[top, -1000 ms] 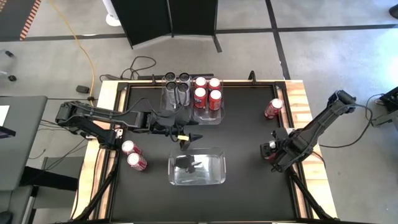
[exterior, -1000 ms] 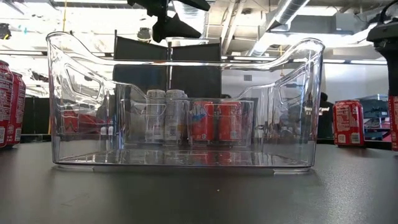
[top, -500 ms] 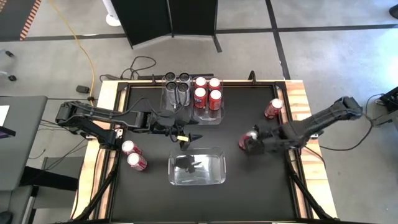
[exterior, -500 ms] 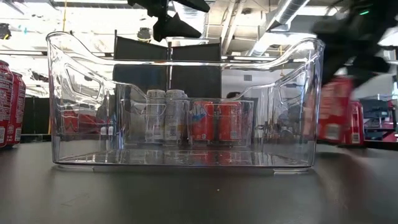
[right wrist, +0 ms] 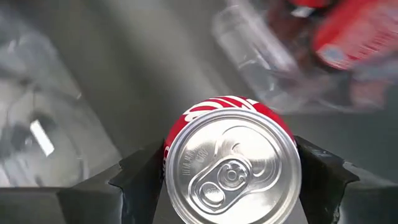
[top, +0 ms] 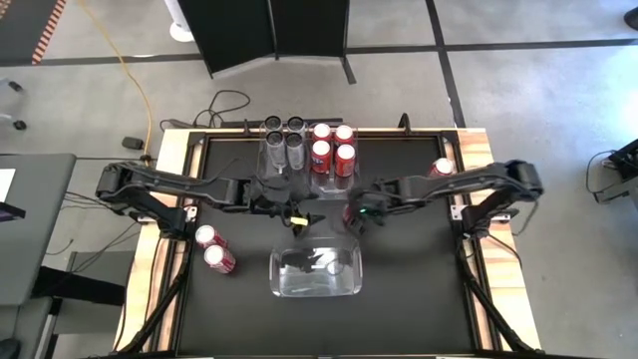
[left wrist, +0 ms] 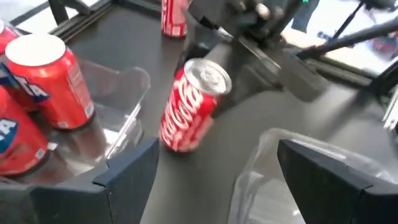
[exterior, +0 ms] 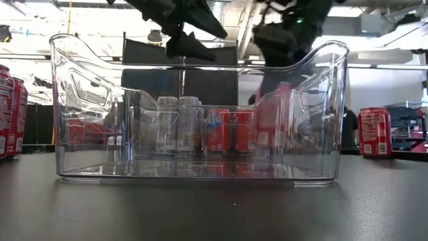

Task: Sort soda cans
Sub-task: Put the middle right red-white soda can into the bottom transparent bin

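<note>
From above we look straight down on the whole table (top: 399, 279). At tabletop level we face a clear bin (exterior: 200, 114) up close. Each wrist camera peers past its own fingers; both see the red can (left wrist: 193, 106) between the right fingers (right wrist: 134, 177).

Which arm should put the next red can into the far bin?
Right. The right gripper already grips a red can close to the far bin of red cans. The left gripper hovers open and empty.
</note>
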You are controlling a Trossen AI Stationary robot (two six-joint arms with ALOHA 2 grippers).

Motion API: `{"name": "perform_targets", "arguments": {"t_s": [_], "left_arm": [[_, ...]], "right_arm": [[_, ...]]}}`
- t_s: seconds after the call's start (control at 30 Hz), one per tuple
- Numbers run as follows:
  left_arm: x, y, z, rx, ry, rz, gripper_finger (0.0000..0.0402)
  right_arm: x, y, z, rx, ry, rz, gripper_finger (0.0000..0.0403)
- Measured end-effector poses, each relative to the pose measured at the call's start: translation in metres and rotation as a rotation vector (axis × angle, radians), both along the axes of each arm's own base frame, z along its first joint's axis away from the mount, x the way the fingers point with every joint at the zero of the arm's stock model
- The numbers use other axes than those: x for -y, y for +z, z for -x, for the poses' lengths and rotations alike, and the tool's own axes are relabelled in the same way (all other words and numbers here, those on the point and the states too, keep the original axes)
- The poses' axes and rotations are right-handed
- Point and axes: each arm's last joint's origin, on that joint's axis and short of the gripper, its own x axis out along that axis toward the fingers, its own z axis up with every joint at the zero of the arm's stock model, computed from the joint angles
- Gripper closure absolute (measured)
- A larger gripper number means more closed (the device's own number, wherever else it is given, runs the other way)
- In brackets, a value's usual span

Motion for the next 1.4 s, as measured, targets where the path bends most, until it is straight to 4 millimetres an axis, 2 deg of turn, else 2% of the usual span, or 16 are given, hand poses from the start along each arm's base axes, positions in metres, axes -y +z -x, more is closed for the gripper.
{"name": "perform_targets", "arguments": {"t_s": [0.17, 0.33, 0.5, 0.6, 0.7, 0.83, 0.93, 1.07, 1.23, 1.4], "left_arm": [[0.002, -0.009, -0.006, -0.029, -0.003, 0.006, 0.0077], [0.002, -0.011, -0.007, -0.037, -0.004, 0.003, 0.0077], [0.002, -0.012, -0.007, -0.041, -0.009, -0.009, 0.0077], [0.002, -0.011, -0.007, -0.041, -0.018, -0.025, 0.0077], [0.002, -0.011, -0.007, -0.046, -0.030, -0.049, 0.0077], [0.002, -0.013, -0.009, -0.047, -0.041, -0.070, 0.0077], [0.003, -0.024, -0.018, -0.084, -0.095, -0.161, 0.0077], [0.003, -0.047, -0.034, -0.106, -0.129, -0.182, 0.0077], [0.002, -0.065, -0.047, -0.095, -0.110, -0.165, 0.0077], [-0.002, -0.070, -0.051, -0.085, -0.093, -0.157, 0.0077]], "right_arm": [[-0.009, -0.014, -0.027, -0.074, 0.129, -0.015, 0.0100], [-0.012, -0.017, -0.039, -0.071, 0.220, 0.002, 0.0084], [-0.012, -0.007, -0.042, 0.014, 0.252, 0.000, 0.0022], [-0.007, 0.004, -0.037, 0.046, 0.238, 0.005, 0.0012], [-0.002, 0.017, -0.027, 0.060, 0.206, 0.025, 0.0019], [0.000, 0.050, -0.003, 0.142, 0.143, 0.033, 0.0015], [-0.001, 0.071, 0.022, 0.166, 0.112, 0.013, 0.0011], [-0.008, 0.093, 0.057, 0.199, 0.043, -0.025, 0.0010], [-0.020, 0.096, 0.089, 0.239, -0.042, -0.032, 0.0010], [-0.025, 0.084, 0.102, 0.256, -0.120, -0.068, 0.0010]]}}
